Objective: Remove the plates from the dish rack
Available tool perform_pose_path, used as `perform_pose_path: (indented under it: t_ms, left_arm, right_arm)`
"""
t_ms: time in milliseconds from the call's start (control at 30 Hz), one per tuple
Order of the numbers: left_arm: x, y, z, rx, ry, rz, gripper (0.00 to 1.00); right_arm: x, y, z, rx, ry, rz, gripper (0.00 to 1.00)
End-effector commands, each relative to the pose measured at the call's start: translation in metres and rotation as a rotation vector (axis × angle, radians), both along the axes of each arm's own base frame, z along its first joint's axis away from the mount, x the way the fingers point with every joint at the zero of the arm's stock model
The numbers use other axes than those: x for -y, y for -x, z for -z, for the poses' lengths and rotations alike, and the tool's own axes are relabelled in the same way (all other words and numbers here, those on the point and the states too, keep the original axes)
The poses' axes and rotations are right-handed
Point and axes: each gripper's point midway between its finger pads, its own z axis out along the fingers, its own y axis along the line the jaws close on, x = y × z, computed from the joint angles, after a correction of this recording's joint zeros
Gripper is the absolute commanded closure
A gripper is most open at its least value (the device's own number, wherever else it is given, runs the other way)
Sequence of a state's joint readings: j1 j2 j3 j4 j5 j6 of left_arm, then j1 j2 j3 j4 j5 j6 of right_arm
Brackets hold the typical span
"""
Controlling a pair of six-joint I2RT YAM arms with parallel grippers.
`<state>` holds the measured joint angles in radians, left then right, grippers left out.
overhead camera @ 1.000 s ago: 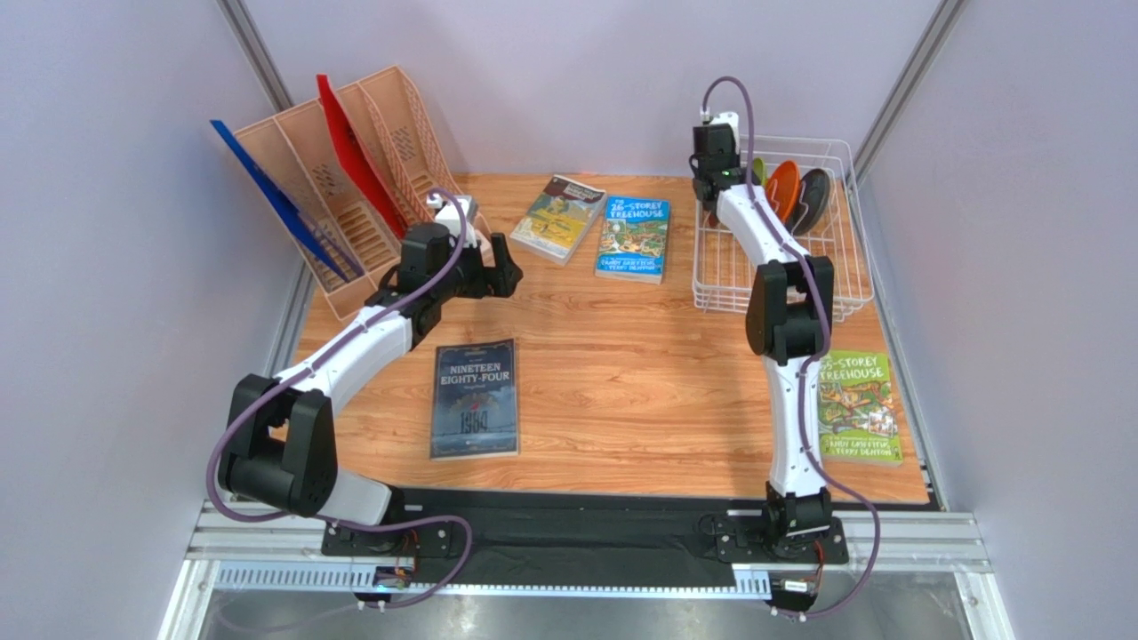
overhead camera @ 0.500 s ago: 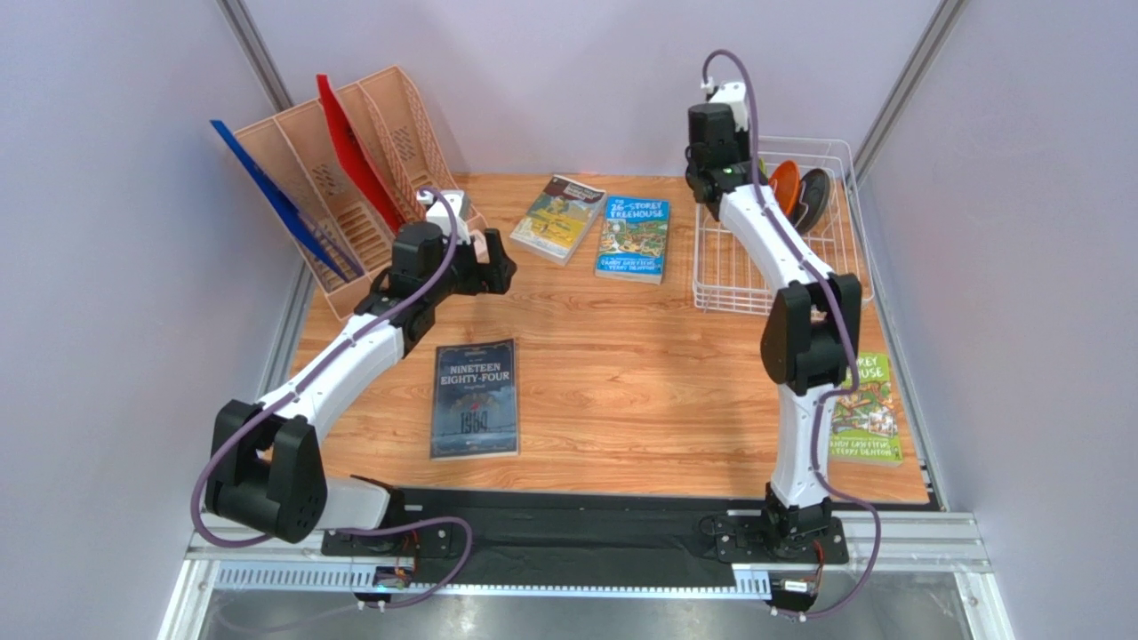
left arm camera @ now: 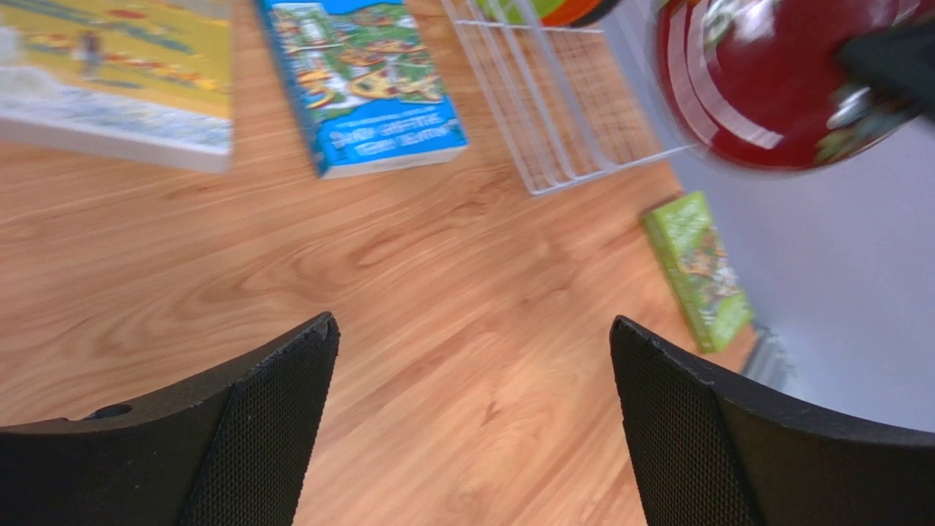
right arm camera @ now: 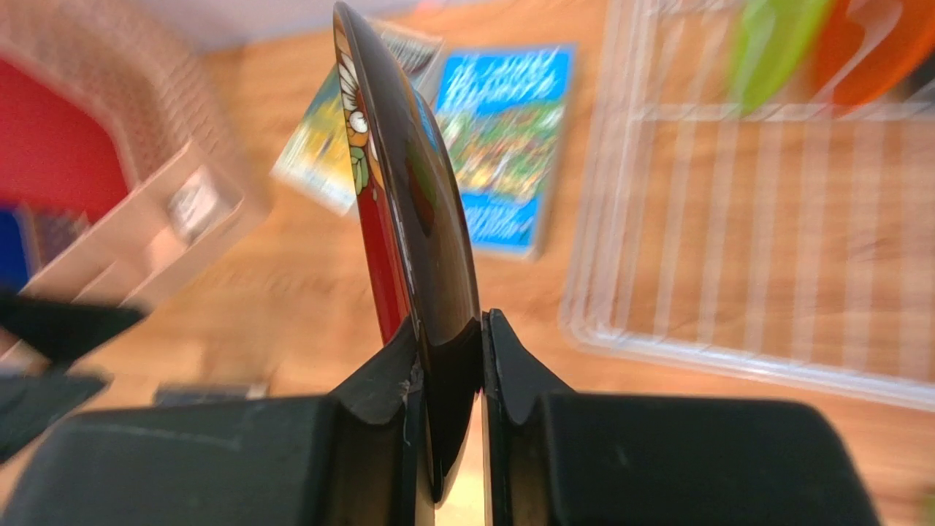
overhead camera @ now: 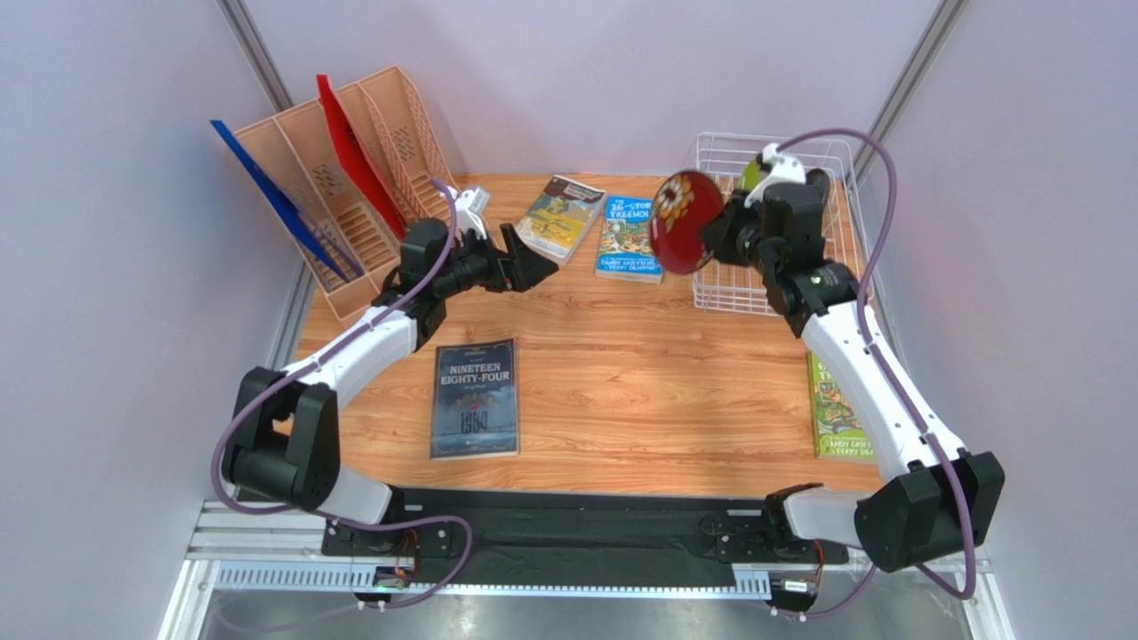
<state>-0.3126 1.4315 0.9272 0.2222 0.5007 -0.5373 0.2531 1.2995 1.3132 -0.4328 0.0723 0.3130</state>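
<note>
My right gripper is shut on the rim of the dark red floral plate and holds it upright in the air by the left edge of the white dish rack. In the right wrist view the plate stands edge-on between my fingers, with the lime green plate and orange plate standing in the rack. The dark grey-teal plate is hidden. My left gripper is open and empty over the table, pointing toward the red plate.
Two books lie at the back centre. A dark book lies front left, and a green book lies under the right arm. A peach file organizer with blue and red folders stands back left.
My right arm has pulled back from the rack and risen with the red plate in its grip. My left gripper has moved right toward the plate.
</note>
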Motion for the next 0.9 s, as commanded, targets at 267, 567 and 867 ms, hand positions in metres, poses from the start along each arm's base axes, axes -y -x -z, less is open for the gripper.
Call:
perform_pose_path:
  t_ms: [267, 567, 867]
  left_arm:
    - [0.081, 0.015, -0.002, -0.084, 0.373, 0.293, 0.07]
    - [0.114, 0.017, 0.001, -0.099, 0.479, 0.352, 0.24]
    - [0.122, 0.022, -0.011, -0.069, 0.501, 0.391, 0.99]
  right_arm:
    - [-0.092, 0.052, 0.026, -0.034, -0.452, -0.419, 1.00]
    - [-0.110, 0.054, 0.042, -0.086, -0.536, -0.495, 1.00]
    - [-0.131, 0.056, 0.056, -0.185, -0.608, -0.599, 1.00]
